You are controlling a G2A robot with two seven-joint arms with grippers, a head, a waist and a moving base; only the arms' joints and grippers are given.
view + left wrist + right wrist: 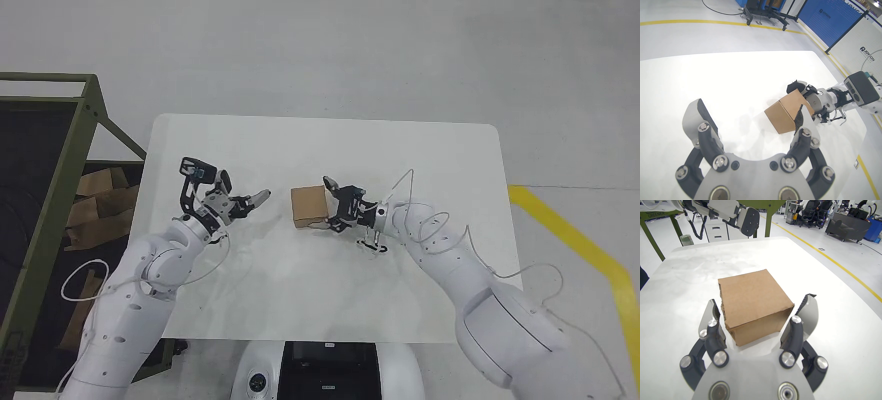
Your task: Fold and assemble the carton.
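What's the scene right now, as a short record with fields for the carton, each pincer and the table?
carton: brown cardboard, folded into a box, visible faces shut, resting on the table
right pincer: open, straddling one end of the carton; contact unclear
left pincer: open, empty, apart from the carton
table: white, rounded corners

Lighting: bright, even, from overhead. Table (300,290): white top strongly lit, washed almost to glare across its middle in the left wrist view. Shadows: soft and faint, with a pale one at the foot of the carton (749,294) on the side facing the right gripper (761,299). Distortion: table edges bow outward in both wrist views, most at the far corners.
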